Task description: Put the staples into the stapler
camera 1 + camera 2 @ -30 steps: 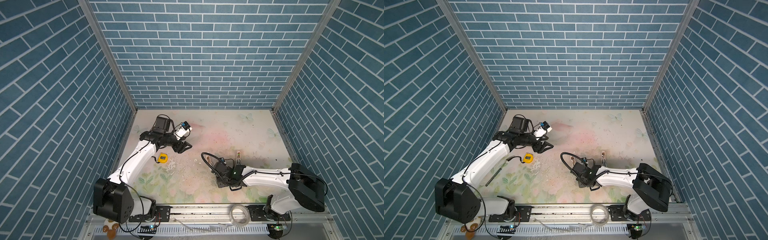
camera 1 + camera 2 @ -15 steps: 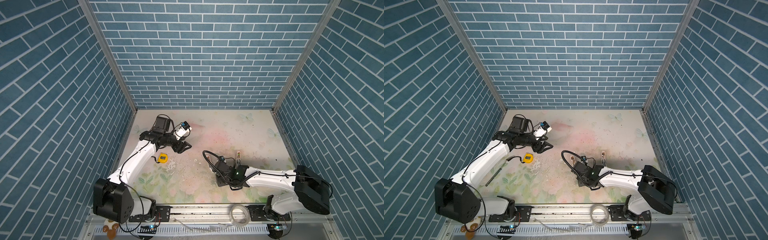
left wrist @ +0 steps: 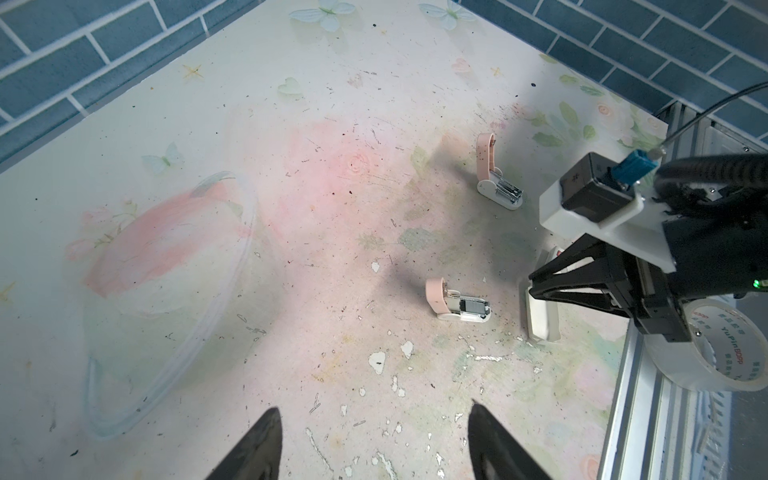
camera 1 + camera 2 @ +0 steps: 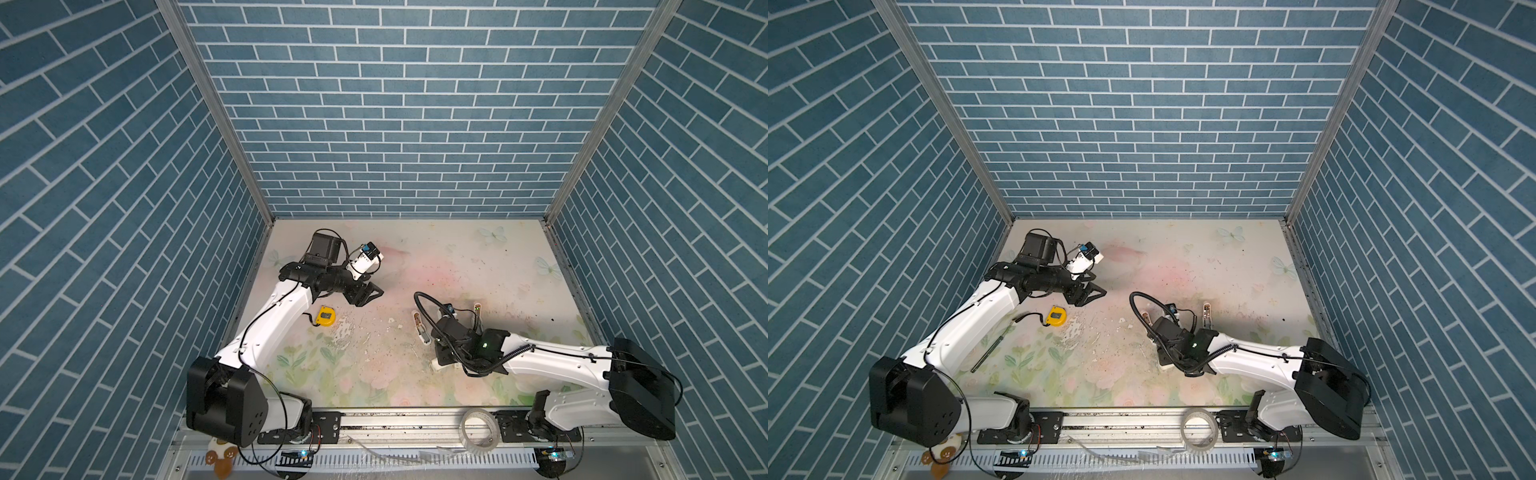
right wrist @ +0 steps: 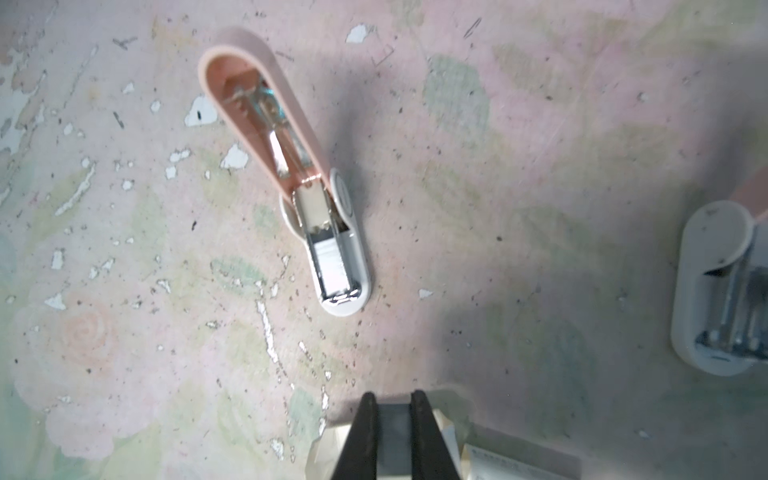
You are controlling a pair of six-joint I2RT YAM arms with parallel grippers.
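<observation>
While the nearer stapler (image 5: 332, 249) and the second stapler (image 3: 496, 183) lie open on the table (image 4: 415, 257), the right gripper (image 5: 392, 401) hangs low over the carton (image 3: 540, 320).
The left gripper (image 4: 372, 296) hovers well apart on the left, jaws wide and empty, seemingly parked clear of the work. Both staplers have pink lids swung back so their metal channels face up for loading. The white carton lies beneath the right gripper, whose jaws are pinched almost together on the staples (image 5: 392, 436), a short grey strip clamped between the fingertips, likely for carrying to the nearer channel.
</observation>
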